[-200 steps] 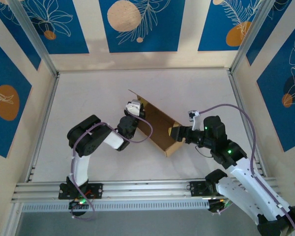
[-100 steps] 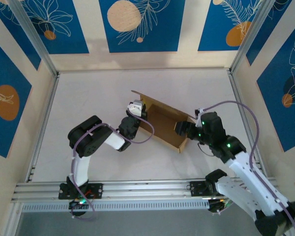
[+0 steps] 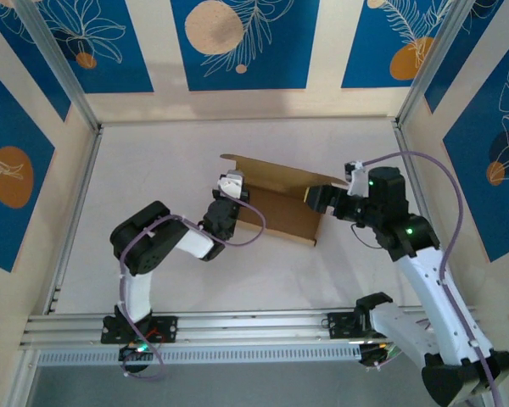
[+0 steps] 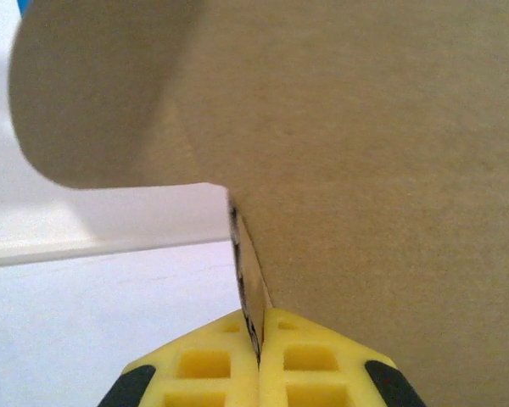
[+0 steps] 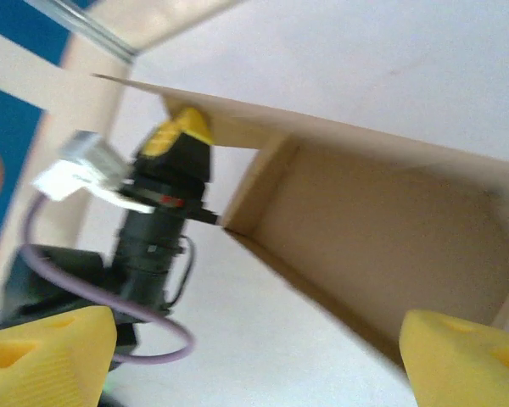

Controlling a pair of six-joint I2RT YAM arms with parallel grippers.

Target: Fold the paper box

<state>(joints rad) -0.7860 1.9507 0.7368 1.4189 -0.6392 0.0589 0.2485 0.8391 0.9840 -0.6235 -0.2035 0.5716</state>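
A: Where does the paper box (image 3: 276, 206) lie from the right pincer (image 3: 316, 199)?
B: Straight ahead of it, short end nearest. The long axis runs away from that pincer toward the left pincer (image 3: 235, 197), which sits at the far end. One tall wall stands along the long side beyond both pincers, and the floor lies flat on the bench (image 3: 153, 153)
A: And the grips?
B: The left pincer is closed tight on a thin cardboard edge at its end. The right pincer gapes wide and holds nothing; its wrist view shows the box's open hollow ahead, between the two yellow tips
A: Which arm is nearer the loose end?
B: The right, I'd judge, so that end wall looks like its job
A: What can't you make out?
B: Whether the right tips touch the cardboard; from above it's too close to call. The right wrist view is blurred and cuts off the box's near corner. At the left wrist the cardboard is so near that I can't say which flap is pinched
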